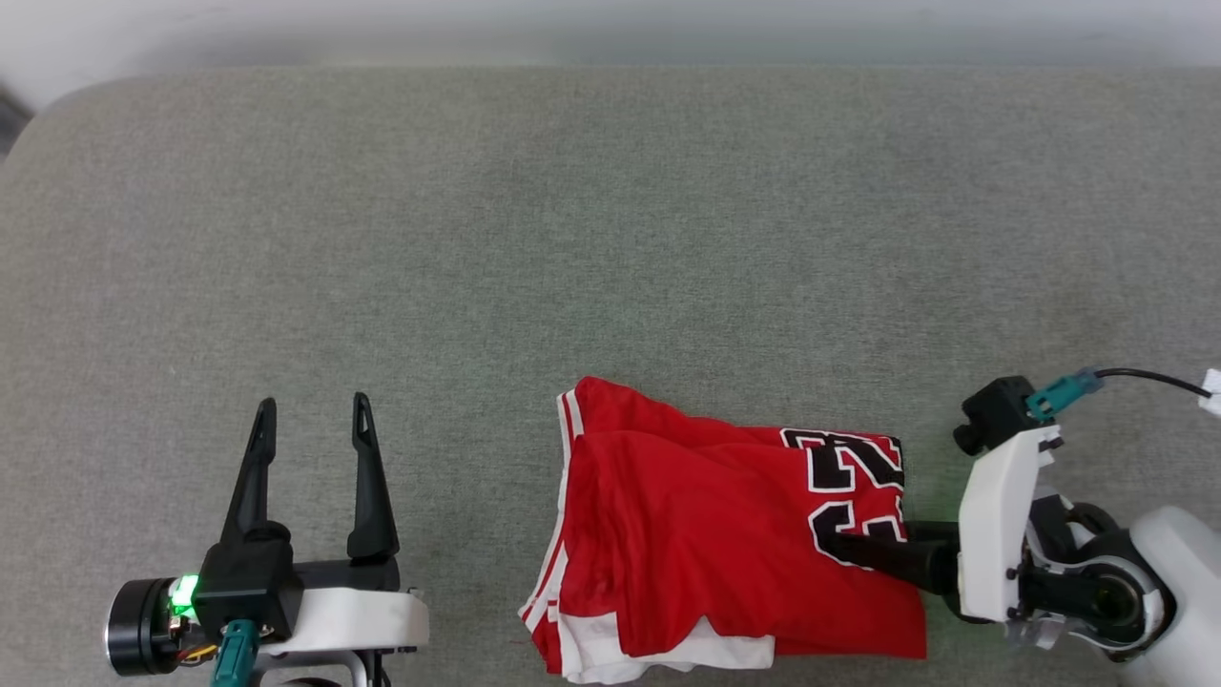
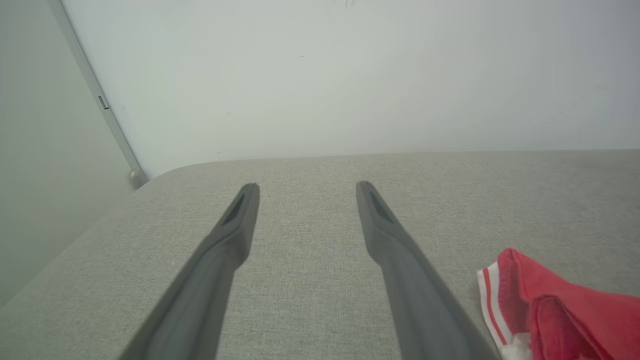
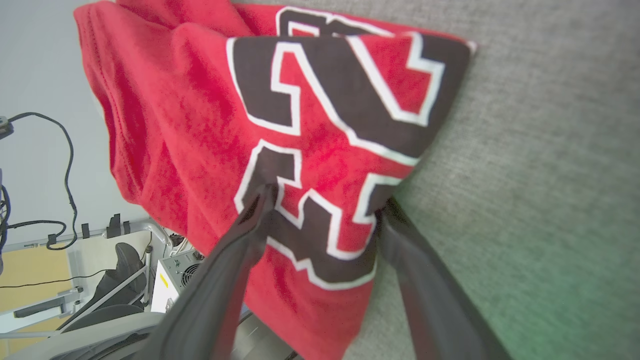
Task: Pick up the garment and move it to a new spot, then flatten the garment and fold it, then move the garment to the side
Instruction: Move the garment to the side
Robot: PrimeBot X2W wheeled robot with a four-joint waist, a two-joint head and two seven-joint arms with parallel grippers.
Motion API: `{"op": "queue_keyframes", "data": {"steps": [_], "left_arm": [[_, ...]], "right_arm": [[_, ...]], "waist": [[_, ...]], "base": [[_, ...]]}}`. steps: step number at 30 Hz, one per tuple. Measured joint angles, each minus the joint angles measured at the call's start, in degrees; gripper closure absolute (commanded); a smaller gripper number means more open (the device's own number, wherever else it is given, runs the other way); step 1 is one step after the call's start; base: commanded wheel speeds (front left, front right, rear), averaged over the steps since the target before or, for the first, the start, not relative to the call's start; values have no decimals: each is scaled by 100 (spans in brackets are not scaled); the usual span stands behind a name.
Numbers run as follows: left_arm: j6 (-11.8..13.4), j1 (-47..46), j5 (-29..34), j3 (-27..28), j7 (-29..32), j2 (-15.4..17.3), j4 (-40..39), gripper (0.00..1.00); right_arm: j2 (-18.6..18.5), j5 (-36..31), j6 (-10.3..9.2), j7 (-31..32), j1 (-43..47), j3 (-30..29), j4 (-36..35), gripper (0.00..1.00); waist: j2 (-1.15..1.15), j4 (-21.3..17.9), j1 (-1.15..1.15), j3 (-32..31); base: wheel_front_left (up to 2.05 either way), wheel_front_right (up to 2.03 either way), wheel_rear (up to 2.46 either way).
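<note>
From my seat at the controls I see the garment (image 1: 687,534) lying folded on the grey fabric-covered worktop (image 1: 610,239), close to the near edge and a little to the robot's right of centre. Its long axis runs across the head view, left to right. The red-and-white stripe trim (image 1: 569,420) marks the end pointing toward the robot's left. The black, white-outlined numerals (image 1: 849,468) sit at the opposite end, turned on their side. A band of white sleeve (image 1: 668,658) shows along the near edge. My right gripper (image 3: 325,202) reaches in from the right, level with the garment's long axis, with its fingers spread wide. One finger lies on top of the numerals. The other sits at the garment's right-hand edge, its tip partly tucked under the fabric, so that folded edge lies between the two fingers without being pinched. My left gripper (image 1: 314,405) rests well apart from the garment over bare worktop at the lower left, pointing away from me toward the far wall (image 2: 350,75), its fingers parted and holding nothing.
</note>
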Motion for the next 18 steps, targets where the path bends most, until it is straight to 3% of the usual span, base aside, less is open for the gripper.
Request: {"op": "queue_keyframes", "data": {"steps": [6,7,8,18], "left_arm": [[31,-74,-8,-90,0,-18,-2,0],[53,-77,-9,-103,0,-19,-2,0],[55,-79,-11,-118,0,-21,-1,0],[107,125,-18,-64,0,-27,73,0]], "right_arm": [[172,53,16,-154,-111,347,321,0],[185,55,16,-179,-138,390,360,37],[186,43,19,-250,-154,441,393,100],[22,54,1,-850,-475,845,372,100]], "waist": [[0,134,0,133],[0,149,0,140],[0,163,0,142],[0,68,0,-181]], "base": [[0,0,0],[0,0,0],[0,0,0],[0,0,0]]}}
